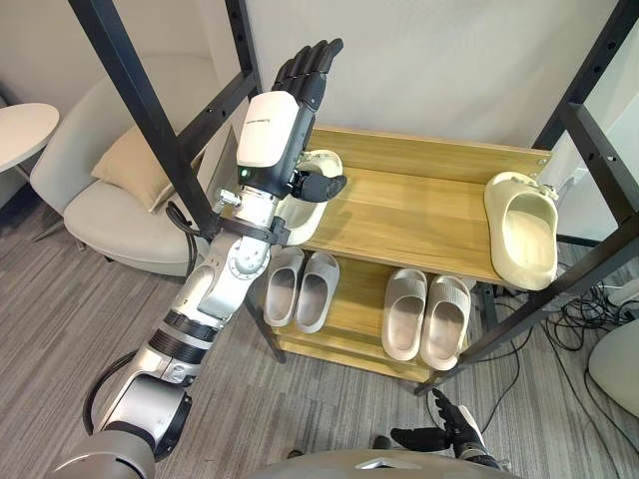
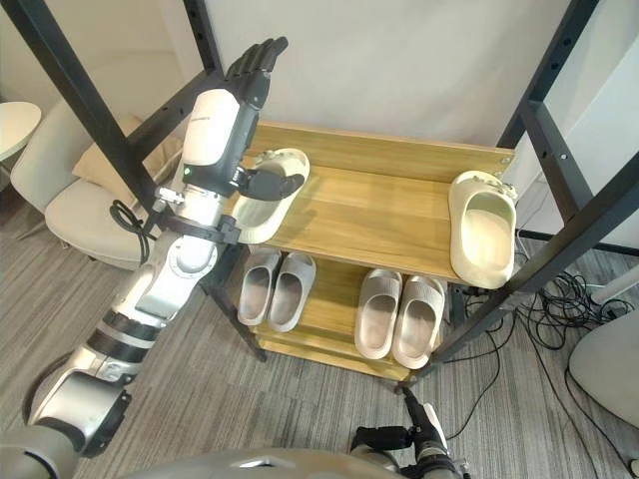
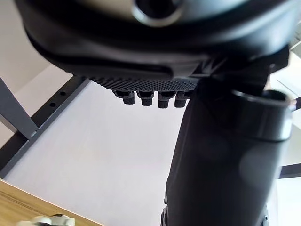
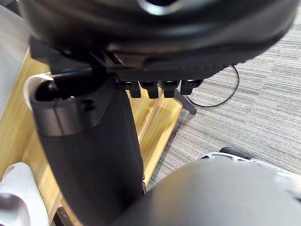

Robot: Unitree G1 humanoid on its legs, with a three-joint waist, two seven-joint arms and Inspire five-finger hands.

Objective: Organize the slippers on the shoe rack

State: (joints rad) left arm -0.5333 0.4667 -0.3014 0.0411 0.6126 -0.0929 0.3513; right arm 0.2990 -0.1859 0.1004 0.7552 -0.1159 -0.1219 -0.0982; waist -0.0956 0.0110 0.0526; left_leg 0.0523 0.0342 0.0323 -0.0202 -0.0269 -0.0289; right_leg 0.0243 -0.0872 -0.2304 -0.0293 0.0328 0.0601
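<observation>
1. The right hand (image 1: 440, 435) hangs low over the grey carpet (image 1: 329, 399), nearest the robot. Its fingers are loose and apart, and it holds nothing.
2. Beyond the right hand and up from it stands the wooden shoe rack (image 1: 419, 210), with two shelves.
3. On the lower shelf, a beige pair of slippers (image 1: 404, 311) lies straight ahead of the right hand, toes toward the wall. A grey pair (image 1: 283, 284) sits further to that hand's left, directly below the left hand.
4. The left hand (image 1: 293, 95) is raised over the left end of the top shelf. Its fingers are straight, side by side and pointing up, and its thumb (image 1: 324, 187) juts out sideways. It grips nothing.
5. A cream slipper (image 2: 262, 215) lies on the top shelf just under the left hand. The thumb crosses in front of it, and whether they touch cannot be told.
6. A second cream slipper (image 1: 524, 232) lies at the far right end of the same shelf, well apart from the left hand, with its heel hanging over the front edge.
7. A black metal frame (image 1: 130, 80) runs diagonally just to the left of the left hand.
8. Past that bar, further to the left hand's left, is a pale armchair (image 1: 110, 200) with a tan cushion (image 1: 135, 160).
9. A white wall (image 1: 449, 60) rises behind the rack, beyond both hands.
</observation>
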